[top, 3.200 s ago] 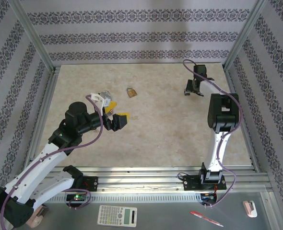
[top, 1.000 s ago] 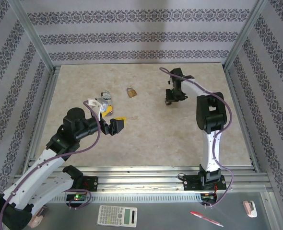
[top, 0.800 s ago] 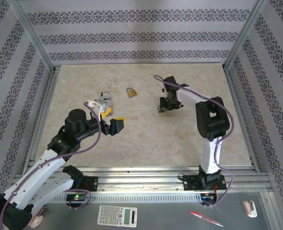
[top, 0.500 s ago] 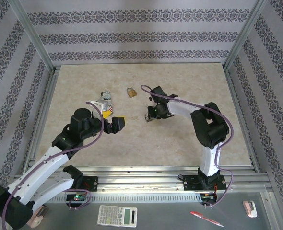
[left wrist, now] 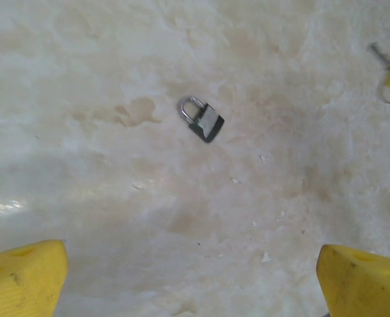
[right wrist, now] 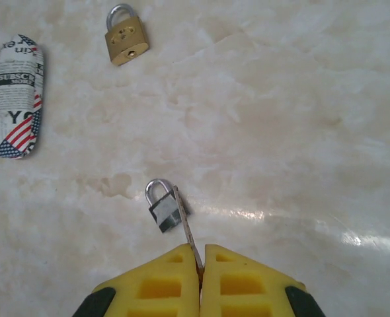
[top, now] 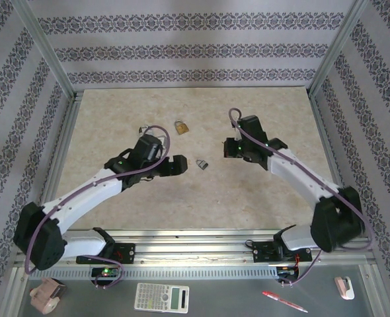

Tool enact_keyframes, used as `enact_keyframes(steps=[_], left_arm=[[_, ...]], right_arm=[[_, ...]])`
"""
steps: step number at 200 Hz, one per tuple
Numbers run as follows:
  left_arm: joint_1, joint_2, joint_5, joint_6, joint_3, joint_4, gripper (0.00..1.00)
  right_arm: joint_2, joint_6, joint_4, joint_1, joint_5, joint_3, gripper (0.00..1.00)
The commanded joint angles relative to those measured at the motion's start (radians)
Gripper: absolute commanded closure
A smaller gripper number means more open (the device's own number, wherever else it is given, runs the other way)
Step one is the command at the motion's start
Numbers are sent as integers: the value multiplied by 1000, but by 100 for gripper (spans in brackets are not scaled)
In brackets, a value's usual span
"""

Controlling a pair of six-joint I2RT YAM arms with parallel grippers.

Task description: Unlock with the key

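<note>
The small dark-grey padlock [top: 201, 163] lies flat on the pale table between my two grippers. In the right wrist view the padlock [right wrist: 165, 209] sits just ahead of my right gripper [right wrist: 200, 265]. That gripper is shut on the thin pale-metal key [right wrist: 185, 224], head hidden between the yellow fingers. The blade runs alongside the padlock's right edge; contact is unclear. From above, the right gripper [top: 230, 149] hangs right of the lock. My left gripper [top: 176, 165] is left of it, and in its wrist view it [left wrist: 194, 281] stands open, with the padlock [left wrist: 202, 120] well ahead.
A brass padlock [top: 180, 127] [right wrist: 125, 41] lies further back on the table. A newspaper-print oblong [right wrist: 16, 99] rests left of it, partly under my left arm from above [top: 144, 131]. Metal frame rails [top: 68, 152] border the table.
The right gripper swept left to mid-table, then drew back right; the small grey padlock now lies exposed between the grippers. The left arm has lowered and turned its gripper.
</note>
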Motion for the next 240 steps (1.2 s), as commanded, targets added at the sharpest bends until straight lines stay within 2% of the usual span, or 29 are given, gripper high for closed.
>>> enact_keyframes(steps=[1, 16, 60, 135, 178, 204, 240], left_arm=[[-54, 78, 17, -147, 63, -45, 3], [-69, 179, 61, -182, 124, -47, 6], [-77, 437, 108, -162, 378, -239, 7], [-77, 796, 93, -180, 728, -465, 13], [-76, 916, 15, -186, 894, -608, 14], [-76, 947, -31, -235, 915, -616, 14], [-77, 996, -42, -312, 954, -610, 15]], right_arm=[[-85, -15, -45, 2, 30, -94, 100], [-161, 2, -32, 7, 32, -144, 100], [-330, 35, -39, 93, 76, -241, 100], [-590, 51, -72, 203, 157, -370, 100], [-682, 59, -65, 211, 129, -449, 100], [-727, 60, -50, 217, 100, -474, 100], [-758, 30, -55, 218, 94, -486, 100]])
